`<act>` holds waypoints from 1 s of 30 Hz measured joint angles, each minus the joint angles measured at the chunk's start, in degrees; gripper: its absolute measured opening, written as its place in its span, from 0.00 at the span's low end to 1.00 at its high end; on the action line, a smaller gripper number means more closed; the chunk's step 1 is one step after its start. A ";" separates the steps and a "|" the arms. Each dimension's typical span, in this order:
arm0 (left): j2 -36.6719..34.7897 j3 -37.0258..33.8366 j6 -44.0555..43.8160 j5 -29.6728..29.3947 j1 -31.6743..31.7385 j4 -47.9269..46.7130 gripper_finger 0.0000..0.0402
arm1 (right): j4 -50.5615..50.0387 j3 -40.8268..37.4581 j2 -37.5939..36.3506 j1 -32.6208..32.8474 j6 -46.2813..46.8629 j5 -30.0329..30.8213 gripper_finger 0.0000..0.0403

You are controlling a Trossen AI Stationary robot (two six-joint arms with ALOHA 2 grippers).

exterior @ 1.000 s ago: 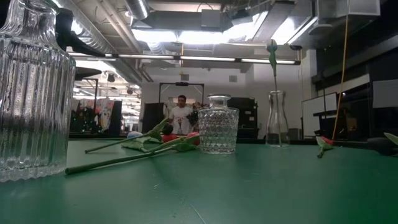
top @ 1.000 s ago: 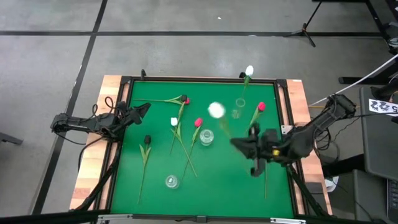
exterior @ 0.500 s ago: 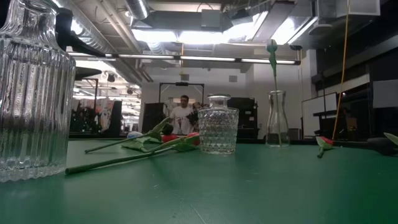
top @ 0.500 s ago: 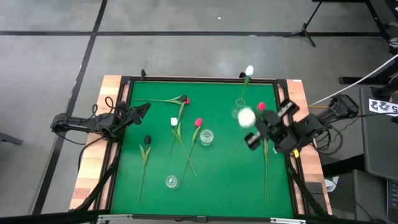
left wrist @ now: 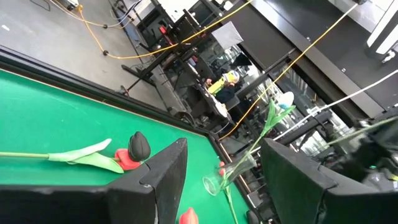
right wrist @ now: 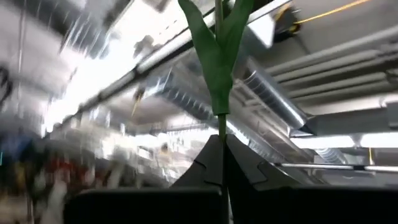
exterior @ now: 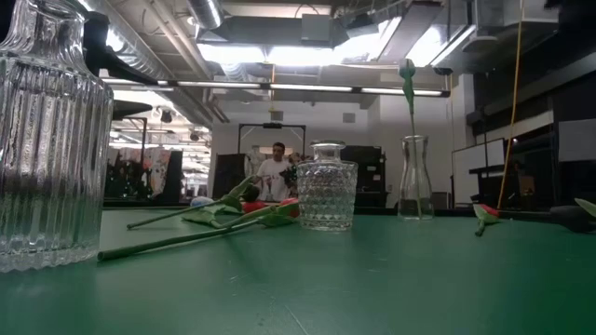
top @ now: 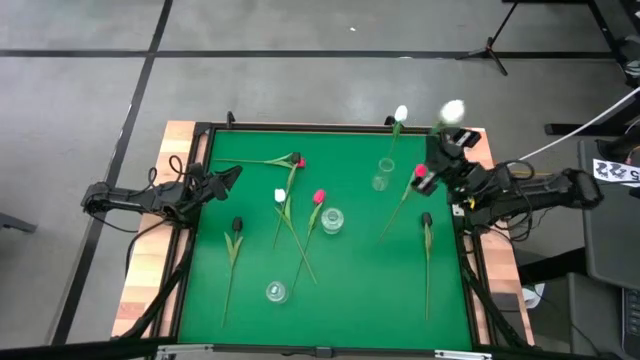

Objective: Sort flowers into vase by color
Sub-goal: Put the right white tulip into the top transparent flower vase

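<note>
My right gripper (top: 447,137) stands over the table's far right corner, pointing up, shut on a white tulip whose head (top: 453,108) rises above it. Another white tulip (top: 400,115) stands with its stem in the tall narrow vase (top: 384,167). Pink-red tulips (top: 319,197) (top: 420,172) (top: 299,162), a white one (top: 280,196) and dark ones (top: 237,226) (top: 426,218) lie flat on the green mat. My left gripper (left wrist: 224,186) waits open at the left edge (top: 225,178), touching nothing. My right gripper pinches the white tulip's thin green stem (right wrist: 221,127) just below its leaves (right wrist: 214,43), between the two fingers (right wrist: 239,163). The fingers point upward, and the stem runs on straight above them. The flower is lifted clear of the table, upright, head uppermost.
A diamond-cut glass vase (top: 332,219) (exterior: 326,195) stands mid-table and a ribbed glass vase (top: 276,291) (exterior: 47,140) near the front edge. A raised dark frame (top: 320,128) borders the green mat. A person (exterior: 277,173) stands far back in the room.
My right gripper has carried the white tulip from over the middle of the mat toward the far right corner, swinging round and tipping upward as it went. The flower head has travelled with it past the narrow vase. The flowers on the table lie as before.
</note>
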 joint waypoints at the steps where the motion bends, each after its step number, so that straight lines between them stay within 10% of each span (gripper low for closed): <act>1: -0.01 0.00 0.00 0.00 0.00 -0.01 0.50 | 1.84 -1.78 -0.36 -2.23 3.04 -1.04 0.00; 13: -0.01 0.00 0.08 -0.34 0.00 -0.02 0.50 | 13.33 -6.93 10.56 -21.71 27.36 -16.95 0.00; 30: -0.01 0.00 1.81 -1.64 0.00 -0.13 0.50 | 13.72 -9.19 20.29 -23.88 27.64 -19.21 0.00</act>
